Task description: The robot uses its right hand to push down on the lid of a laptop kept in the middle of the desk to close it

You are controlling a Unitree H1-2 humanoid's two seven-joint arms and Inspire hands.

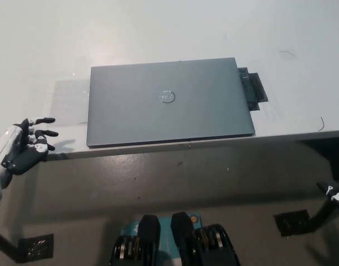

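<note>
A grey laptop (168,102) lies flat on the white desk (158,39) with its lid down and a round logo facing up. My black left hand (24,147) hovers at the desk's front left edge, left of the laptop, fingers spread and holding nothing. Only a small tip of my black right hand (334,194) shows at the far right edge, below the desk level and well away from the laptop; its fingers are too little seen to judge.
A black strip (253,88) sticks out from under the laptop's right side. The desk's front edge runs just below the laptop, with grey floor (175,183) beneath. A black desk foot (294,221) stands at the lower right.
</note>
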